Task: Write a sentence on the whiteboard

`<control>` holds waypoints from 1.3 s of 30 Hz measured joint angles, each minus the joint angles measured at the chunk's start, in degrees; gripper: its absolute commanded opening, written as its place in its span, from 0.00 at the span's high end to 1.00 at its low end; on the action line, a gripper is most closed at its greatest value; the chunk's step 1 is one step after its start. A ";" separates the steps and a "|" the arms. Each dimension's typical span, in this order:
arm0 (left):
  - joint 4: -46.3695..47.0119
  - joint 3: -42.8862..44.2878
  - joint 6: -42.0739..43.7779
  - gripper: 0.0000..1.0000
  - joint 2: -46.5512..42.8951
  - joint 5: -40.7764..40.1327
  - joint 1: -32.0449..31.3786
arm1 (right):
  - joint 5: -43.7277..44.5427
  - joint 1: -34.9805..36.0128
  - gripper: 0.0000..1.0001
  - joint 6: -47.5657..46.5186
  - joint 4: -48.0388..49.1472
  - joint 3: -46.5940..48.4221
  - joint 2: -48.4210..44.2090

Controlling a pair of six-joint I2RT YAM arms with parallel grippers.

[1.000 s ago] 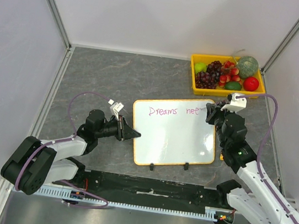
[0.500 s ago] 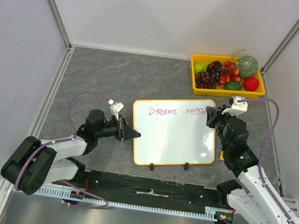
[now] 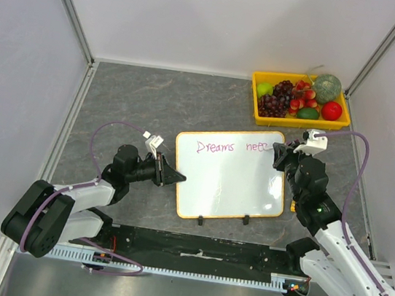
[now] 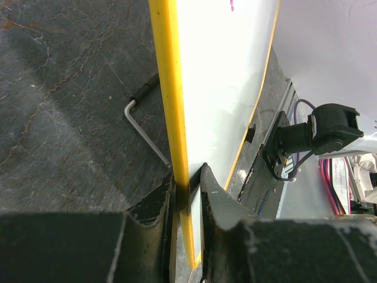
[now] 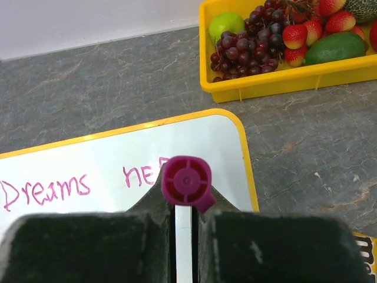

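Over on my left side, the left gripper [image 3: 173, 176] is clenched on the left edge of the whiteboard [image 3: 228, 189]. The left wrist view shows one finger pressed on each face of the orange-yellow frame, with a bent wire stand [image 4: 141, 124] lying behind the board on the grey table [image 3: 137, 103]. That hold looks the same as a second ago, and the board has not shifted: it sits mid-table, its two black feet [image 3: 200, 220] at the near edge. Moving right across the white surface, the pink word "Dreams" [image 3: 212, 148] is complete, and the second word [image 3: 256, 147] beside it has grown. A second ago it read roughly "ne" plus a stroke; now I read about "nee" with another curve begun. The last letter is too small to be sure of from above, and the marker hides it in the right wrist view. At the board's upper right corner, my right gripper [image 3: 279, 156] has slid slightly rightward and toward my base, fingers closed around the magenta marker [image 5: 187, 181], whose tip I judge to be down on the board. So the sentence is partway through its second word, and I judge this line is nearly out of room before the frame. Farther right, beyond the board, the yellow tray [image 3: 298, 121] of fruit sits as it was.
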 measured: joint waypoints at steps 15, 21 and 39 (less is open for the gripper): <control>-0.04 0.00 0.00 0.98 0.00 0.02 0.00 | 1.25 -0.04 1.00 -0.24 -1.62 1.77 0.37; -0.04 0.00 0.00 0.98 0.00 0.00 0.00 | 1.64 -0.09 1.00 -0.37 -1.62 3.82 0.55; -0.02 0.00 0.00 0.98 0.00 0.02 0.00 | 2.16 -0.28 1.00 -2.03 0.66 6.95 7.89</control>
